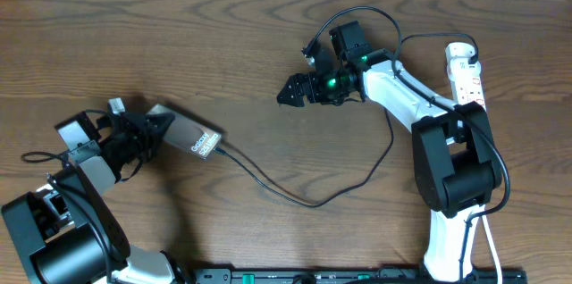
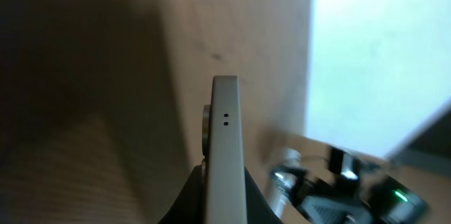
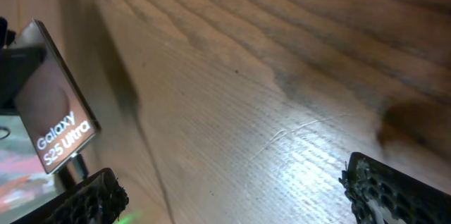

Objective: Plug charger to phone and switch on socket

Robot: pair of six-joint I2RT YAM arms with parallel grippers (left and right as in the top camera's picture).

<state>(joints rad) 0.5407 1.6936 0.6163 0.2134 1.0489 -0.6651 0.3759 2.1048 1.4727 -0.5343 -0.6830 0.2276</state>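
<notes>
Overhead view: open wood table (image 1: 223, 34) spans upper left and centre, between arms. Left gripper (image 1: 159, 127), lower left, pinches phone (image 1: 192, 137) by its end. Right wrist view reads "Galaxy S25 Ultra". Charger cable (image 1: 295, 198) meets phone's right end and loops toward right arm. Right gripper (image 1: 286, 95) is spread, empty, at centre. Power strip (image 1: 466, 74) at upper right, lower end hidden by right arm.

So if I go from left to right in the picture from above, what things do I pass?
First the left pincer, gripping the phone → right pincer, open → socket. The charger cable stretches across the middle, so it has no single spot.
</notes>
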